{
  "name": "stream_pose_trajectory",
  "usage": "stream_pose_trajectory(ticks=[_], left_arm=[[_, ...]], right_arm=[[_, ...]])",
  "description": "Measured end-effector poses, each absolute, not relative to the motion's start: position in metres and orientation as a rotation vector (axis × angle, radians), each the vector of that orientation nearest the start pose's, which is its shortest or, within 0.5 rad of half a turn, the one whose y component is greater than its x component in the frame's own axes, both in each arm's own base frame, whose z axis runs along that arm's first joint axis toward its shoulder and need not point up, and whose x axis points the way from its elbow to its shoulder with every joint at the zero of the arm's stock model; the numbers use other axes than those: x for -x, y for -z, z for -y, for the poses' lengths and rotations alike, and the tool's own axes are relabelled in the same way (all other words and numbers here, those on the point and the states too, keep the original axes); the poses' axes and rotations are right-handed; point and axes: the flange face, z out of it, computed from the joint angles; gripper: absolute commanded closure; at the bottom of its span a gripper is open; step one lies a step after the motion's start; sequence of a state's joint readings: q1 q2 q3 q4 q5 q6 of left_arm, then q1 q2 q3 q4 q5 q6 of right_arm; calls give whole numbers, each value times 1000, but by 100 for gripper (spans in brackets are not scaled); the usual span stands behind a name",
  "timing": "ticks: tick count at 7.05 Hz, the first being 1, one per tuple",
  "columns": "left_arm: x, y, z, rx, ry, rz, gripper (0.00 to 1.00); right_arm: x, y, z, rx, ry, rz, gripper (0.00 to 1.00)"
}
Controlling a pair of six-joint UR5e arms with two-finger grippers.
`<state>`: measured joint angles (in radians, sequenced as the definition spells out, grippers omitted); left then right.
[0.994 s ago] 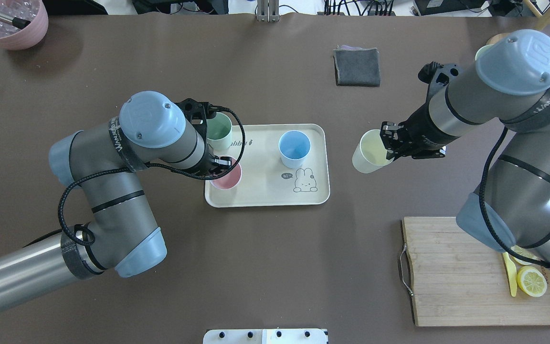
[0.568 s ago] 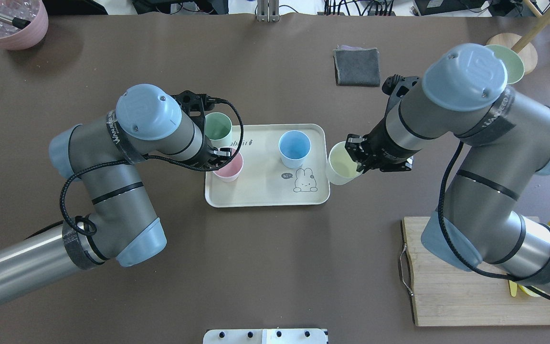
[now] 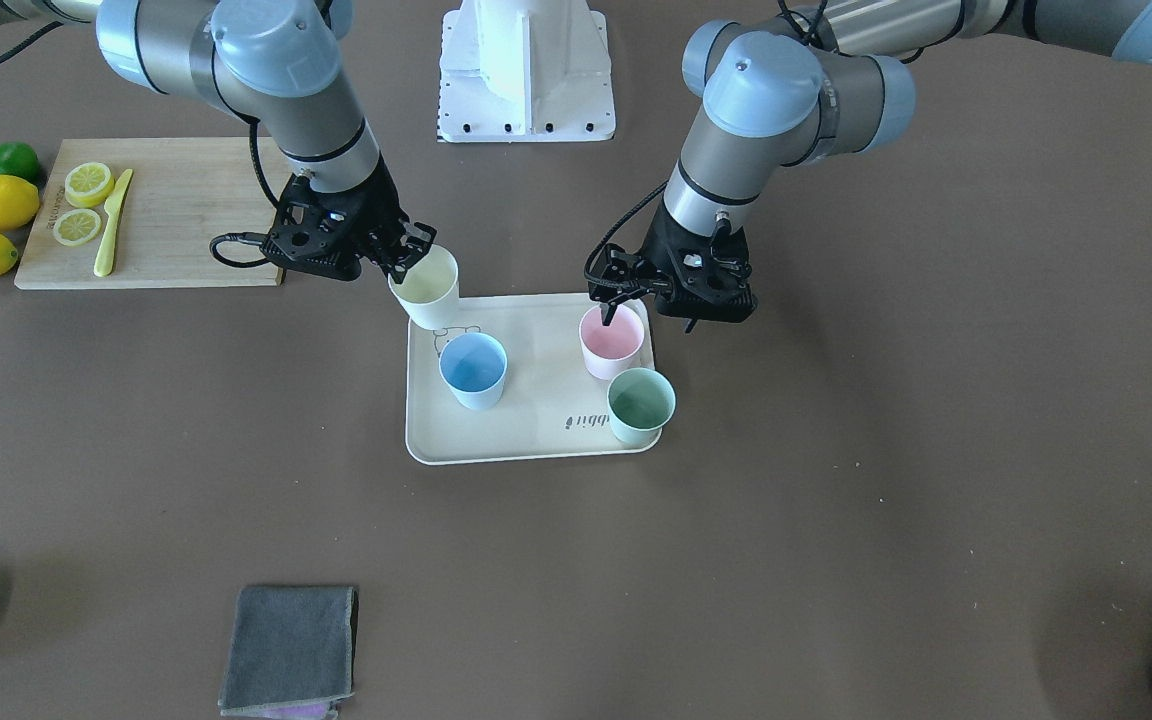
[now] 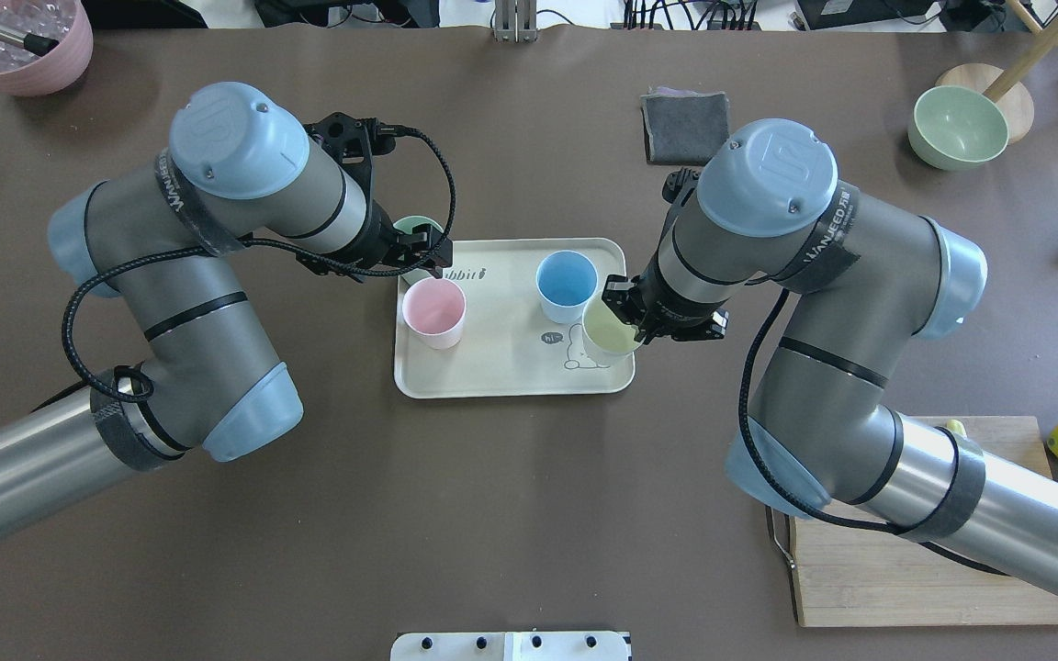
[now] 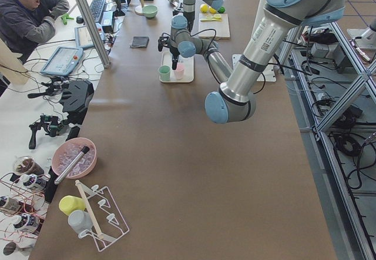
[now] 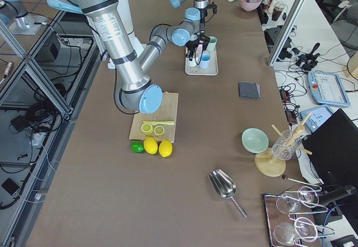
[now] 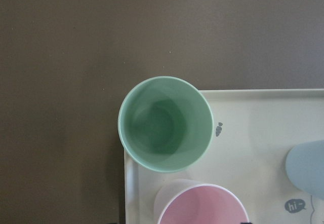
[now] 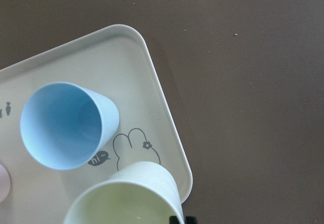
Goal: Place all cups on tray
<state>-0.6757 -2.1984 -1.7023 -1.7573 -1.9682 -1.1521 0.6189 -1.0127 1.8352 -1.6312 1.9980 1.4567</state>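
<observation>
The pale yellow cup [image 4: 610,332] hangs tilted over a corner of the tray [image 4: 501,372], pinched by the right claw [image 4: 639,317]. The blue cup [image 4: 567,285], pink cup [image 4: 433,312] and mint cup [image 3: 641,405] already stand there. Next it probably needs levelling, lowering and release, while the left claw [image 4: 423,262] hovers spread and empty.

**Both arms folded in over the middle**

The left arm has its elbow cocked high and its wrist pointing straight down. Its black two-finger left gripper [image 3: 652,312] hangs with jaws spread wide, gripping nothing. Opposite, the right arm bends inward, wrist tilted, right gripper [image 3: 408,258] pinching the rim of a pale yellow tapered cup [image 3: 426,290], held aslant.
</observation>
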Motion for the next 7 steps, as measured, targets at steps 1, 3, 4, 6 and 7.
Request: stream_pose_trajectory(ticks=[1, 3, 4, 6, 7], left_arm=[[-459, -209, 492, -174, 44, -988, 2], [-457, -209, 493, -176, 43, -988, 2], [-457, -209, 493, -177, 43, -987, 2], [-456, -210, 493, -178, 44, -986, 2], [-456, -210, 494, -178, 45, -987, 2]], right_arm=[[467, -239, 445, 113, -315, 827, 100], [482, -251, 450, 117, -314, 797, 100], [490, -255, 452, 114, -309, 798, 44], [496, -257, 458, 96, -299, 832, 0], [483, -251, 465, 84, -291, 853, 0]])
